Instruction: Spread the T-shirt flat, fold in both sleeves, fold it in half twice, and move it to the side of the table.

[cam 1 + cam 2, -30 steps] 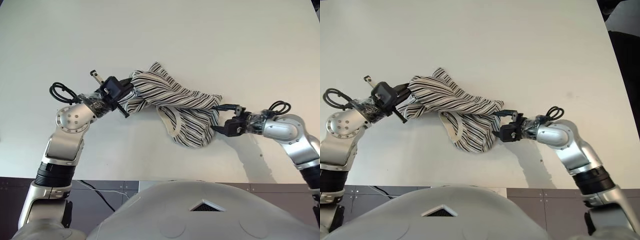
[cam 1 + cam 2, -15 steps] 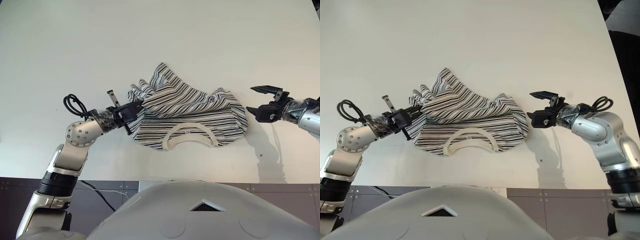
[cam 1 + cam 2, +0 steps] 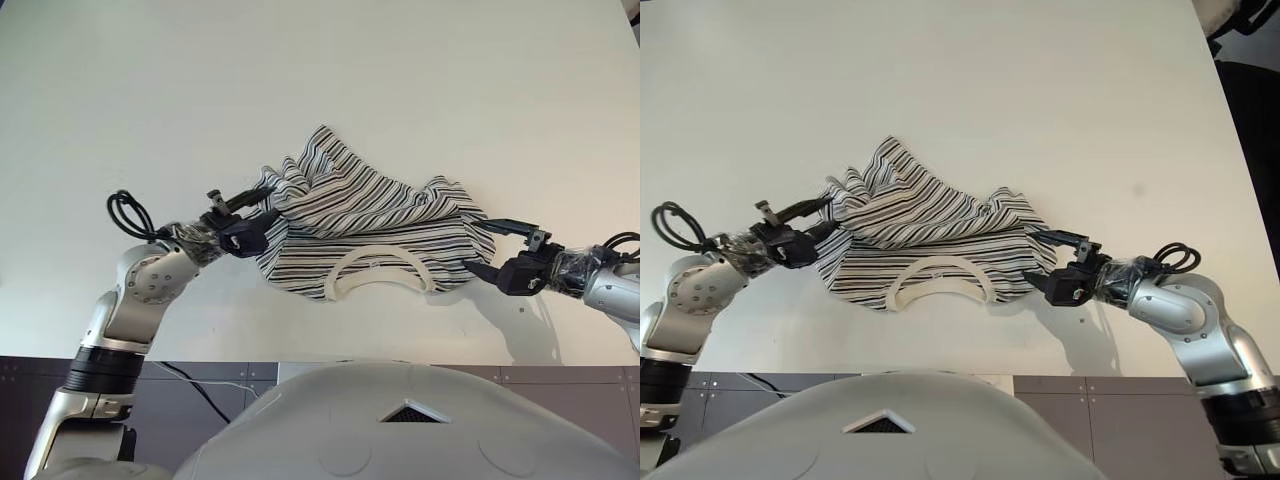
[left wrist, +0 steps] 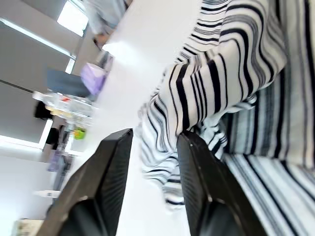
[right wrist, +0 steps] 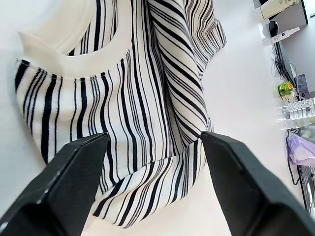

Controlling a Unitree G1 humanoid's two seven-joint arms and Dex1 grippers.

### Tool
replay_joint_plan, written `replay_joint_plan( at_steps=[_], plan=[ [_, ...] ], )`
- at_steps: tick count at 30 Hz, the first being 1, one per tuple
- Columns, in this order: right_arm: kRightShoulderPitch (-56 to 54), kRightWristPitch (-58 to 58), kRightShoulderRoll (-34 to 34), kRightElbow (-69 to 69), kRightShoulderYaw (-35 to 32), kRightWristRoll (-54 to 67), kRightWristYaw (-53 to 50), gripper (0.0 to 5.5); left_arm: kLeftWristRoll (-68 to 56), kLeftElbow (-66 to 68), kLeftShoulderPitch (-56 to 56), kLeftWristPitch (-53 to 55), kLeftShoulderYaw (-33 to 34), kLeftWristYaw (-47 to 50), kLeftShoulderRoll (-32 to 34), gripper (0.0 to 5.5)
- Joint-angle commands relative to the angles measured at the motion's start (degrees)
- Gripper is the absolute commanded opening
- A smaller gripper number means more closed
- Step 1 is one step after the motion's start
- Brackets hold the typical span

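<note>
Left eye view places the T-shirt (image 3: 370,215) on the white table (image 3: 400,80), between the two arms. It lies crumpled, with its white neckband (image 3: 383,250) toward the robot and folds bunched up at its far left part.

**End effector state**
- The left gripper (image 3: 262,212) sits at the shirt's left edge. In the left wrist view its fingers (image 4: 106,182) stand moderately apart, with striped cloth just past the tips and nothing pinched.
- The right gripper (image 3: 482,244) sits at the shirt's right edge. In the right wrist view its fingers (image 5: 64,182) are spread wide, and the fabric lies in the gap ahead of them.

**Handling characteristics (assessment)**
- The fabric appears light, soft and limp. Expect it to drape, wrinkle and fold under itself when lifted.
- It probably slides easily on the smooth tabletop. Breakage risk is negligible.

**Recommended grasp points**
- Pinch at the outer edges, near the shoulder or sleeve on each side.
- Take one layer only. Catching stacked layers would likely keep the wrinkles in when the shirt is pulled flat.
</note>
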Motion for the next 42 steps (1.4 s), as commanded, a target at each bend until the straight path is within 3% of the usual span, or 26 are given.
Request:
replay_joint_plan(
  at_steps=[1,6,11,23,42],
  plan=[
    [0.91,0.17,0.93,-0.68,-0.21,-1.14,-0.18,3.44,0.76,0.13,4.35,-8.97,2.00,2.06,2.55,2.08],
    [2.27,0.24,1.77,-1.33,-0.84,-1.46,-0.72,3.44,-2.18,0.50,15.73,-17.31,5.46,-1.27,9.81,2.08],
    [4.05,0.79,2.77,-3.57,-1.68,-2.10,-1.56,3.44,0.93,0.58,20.99,-19.03,5.56,-3.79,12.92,2.08],
    [5.87,1.73,4.52,-7.08,-2.54,-4.08,-2.69,3.44,17.14,4.18,12.54,-13.16,1.17,-3.30,12.17,2.08],
    [6.63,2.03,6.73,-8.59,-3.59,-5.15,-3.89,3.44,11.92,-0.77,8.39,-9.97,-6.39,-10.04,16.01,2.08]
  ],
)
